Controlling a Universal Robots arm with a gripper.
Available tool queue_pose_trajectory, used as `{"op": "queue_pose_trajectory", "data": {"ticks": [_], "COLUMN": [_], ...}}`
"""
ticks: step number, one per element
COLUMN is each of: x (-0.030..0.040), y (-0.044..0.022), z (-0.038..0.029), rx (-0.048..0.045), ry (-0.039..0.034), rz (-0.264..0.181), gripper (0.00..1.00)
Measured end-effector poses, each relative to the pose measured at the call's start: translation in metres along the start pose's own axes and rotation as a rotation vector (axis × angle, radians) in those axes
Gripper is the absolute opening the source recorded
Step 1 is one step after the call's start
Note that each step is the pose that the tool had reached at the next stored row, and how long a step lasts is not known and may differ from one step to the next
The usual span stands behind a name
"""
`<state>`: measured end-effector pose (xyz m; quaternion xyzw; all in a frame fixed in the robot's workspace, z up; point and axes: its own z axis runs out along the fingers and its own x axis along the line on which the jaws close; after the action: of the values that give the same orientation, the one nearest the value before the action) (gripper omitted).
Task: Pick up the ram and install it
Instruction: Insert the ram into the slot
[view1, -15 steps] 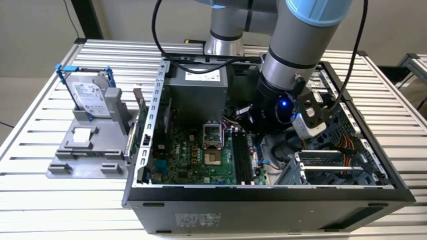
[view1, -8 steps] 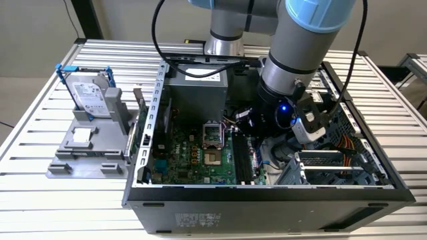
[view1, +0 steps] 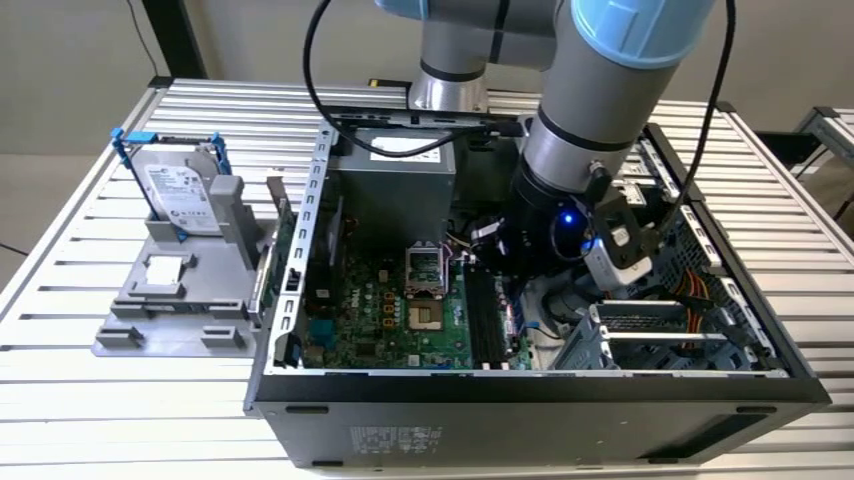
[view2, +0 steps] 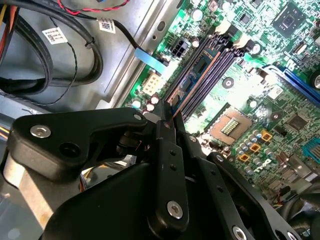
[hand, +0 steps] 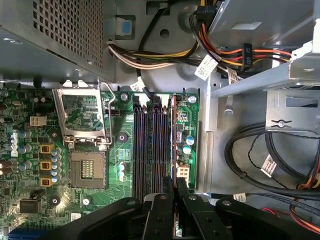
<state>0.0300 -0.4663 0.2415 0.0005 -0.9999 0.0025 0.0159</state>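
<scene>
Matt black plastic tool (view2: 167, 117); glossy green motherboard (hand: 75, 165); dull grey sheet-metal case (view1: 534, 395); ribbed aluminium table (view1: 80, 400).

Even, soft light; mild blur

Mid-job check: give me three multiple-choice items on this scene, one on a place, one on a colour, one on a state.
1. Where does the hard drive stand?
A. Inside the case
B. On the grey stand outside the case
C. In the gripper
2. The hard drive's frame is:
A. Red
B. Yellow
C. Blue
3. The gripper is:
A. Shut on the ram
B. Open, empty
C. Shut on a cable

B: hard drive on grey stand, beside case.
C: frame is blue.
A: gripper pinches the ram over the motherboard slots.
</scene>
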Motion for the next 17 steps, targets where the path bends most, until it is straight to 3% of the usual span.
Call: {"op": "queue_pose_trajectory", "data": {"ticks": [7, 17], "x": [0.0, 0.0019], "y": [-0.0055, -0.0064], "z": [0.0036, 0.0101], "rx": [0.0, 0.0], "ry": [0.0, 0.0], "rz": [0.0, 0.0], "gripper": [0.0, 0.0]}}
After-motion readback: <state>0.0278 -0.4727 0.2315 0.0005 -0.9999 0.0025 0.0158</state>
